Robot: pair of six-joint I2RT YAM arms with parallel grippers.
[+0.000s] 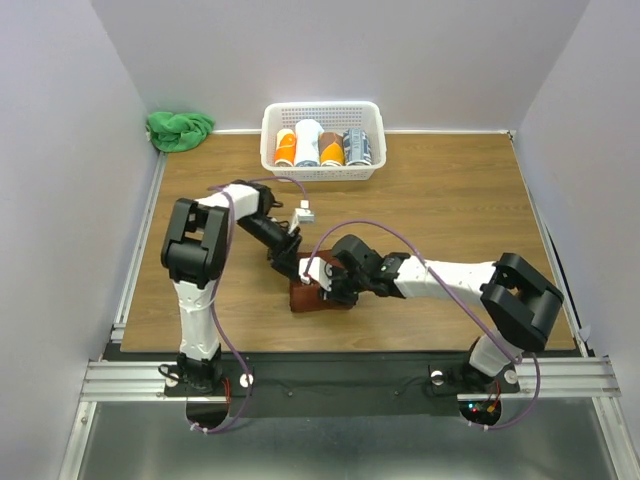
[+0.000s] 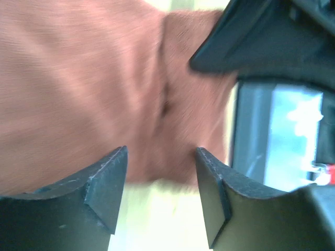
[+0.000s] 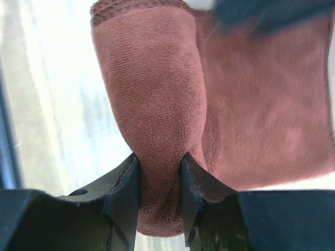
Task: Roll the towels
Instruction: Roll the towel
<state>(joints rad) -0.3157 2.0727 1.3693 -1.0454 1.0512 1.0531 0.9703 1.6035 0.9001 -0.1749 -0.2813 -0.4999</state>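
The reddish-brown towel [image 1: 318, 298] lies bunched near the middle of the table's front, mostly hidden under both grippers. My right gripper [image 3: 159, 180] is shut on a thick fold of that towel [image 3: 157, 104], the cloth squeezed between its jaws. My left gripper [image 2: 161, 178] stands open just off the towel's edge [image 2: 94, 89], with nothing between its fingers. From above, the left gripper [image 1: 293, 262] sits just behind the towel and the right gripper [image 1: 325, 283] is over it. The bright green towel [image 1: 178, 129] lies crumpled at the far left corner.
A white basket [image 1: 322, 172] at the back centre holds several rolls: orange, white, brown and grey-patterned. A small white camera is mounted on the left arm behind the gripper. Walls close in the table on the left, back and right.
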